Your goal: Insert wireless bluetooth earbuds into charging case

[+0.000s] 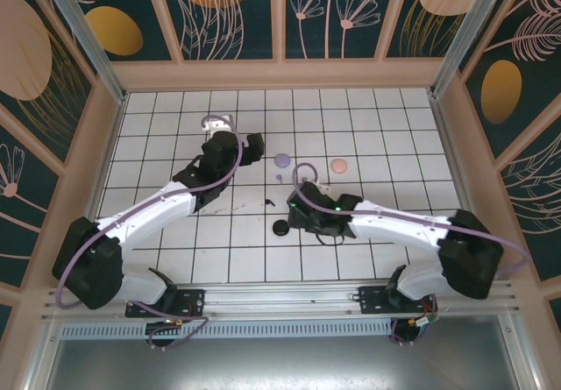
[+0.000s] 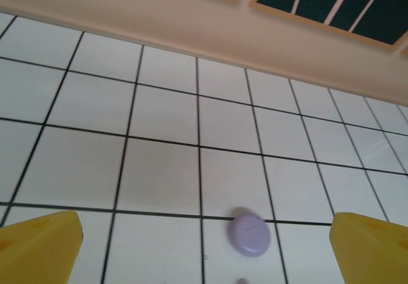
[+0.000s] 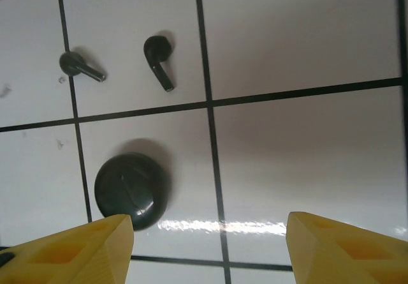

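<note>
Two black earbuds (image 3: 158,53) (image 3: 80,65) lie on the white tiles just beyond the round black case (image 3: 131,188), which is closed. My right gripper (image 3: 210,252) hovers open over them, its left fingertip (image 3: 76,252) beside the case. From above, the black case (image 1: 281,227) and one black earbud (image 1: 267,202) sit left of the right gripper (image 1: 292,215). My left gripper (image 2: 204,258) is open above the closed lilac case (image 2: 250,234); a lilac earbud (image 2: 241,281) peeks in at the bottom edge. The left gripper (image 1: 252,147) is left of the lilac case (image 1: 281,159).
A pink round case (image 1: 339,166) lies right of the lilac one. The tiled floor (image 1: 386,136) is fenced by a wooden back wall (image 2: 191,22) and side frames. Both arms reach toward the middle of the table.
</note>
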`<state>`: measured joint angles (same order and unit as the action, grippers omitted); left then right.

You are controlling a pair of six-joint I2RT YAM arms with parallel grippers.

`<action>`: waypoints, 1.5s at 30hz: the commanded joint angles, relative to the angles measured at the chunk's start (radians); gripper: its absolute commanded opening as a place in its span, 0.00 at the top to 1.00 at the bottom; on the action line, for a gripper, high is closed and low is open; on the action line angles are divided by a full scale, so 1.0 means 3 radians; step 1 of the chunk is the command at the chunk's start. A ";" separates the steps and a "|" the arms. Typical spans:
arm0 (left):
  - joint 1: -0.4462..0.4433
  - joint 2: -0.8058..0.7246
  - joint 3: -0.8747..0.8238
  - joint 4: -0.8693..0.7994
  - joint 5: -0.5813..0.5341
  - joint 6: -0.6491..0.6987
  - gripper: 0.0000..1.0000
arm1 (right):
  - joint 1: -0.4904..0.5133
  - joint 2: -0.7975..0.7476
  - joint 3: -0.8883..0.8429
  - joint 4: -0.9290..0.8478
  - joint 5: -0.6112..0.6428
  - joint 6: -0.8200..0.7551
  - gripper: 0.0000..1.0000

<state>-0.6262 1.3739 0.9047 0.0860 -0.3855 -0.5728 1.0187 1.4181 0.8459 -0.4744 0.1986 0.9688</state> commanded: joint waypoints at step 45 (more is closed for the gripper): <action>0.0149 -0.0379 -0.0320 0.0092 -0.0002 0.0098 0.01 | 0.0132 0.1172 0.1101 -0.0154 -0.0007 0.0483 0.34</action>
<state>-0.5888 1.2758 0.8154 0.0864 -0.3576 -0.5537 1.0592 1.7493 1.1244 -0.4091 0.1482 1.0809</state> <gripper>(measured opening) 0.987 0.657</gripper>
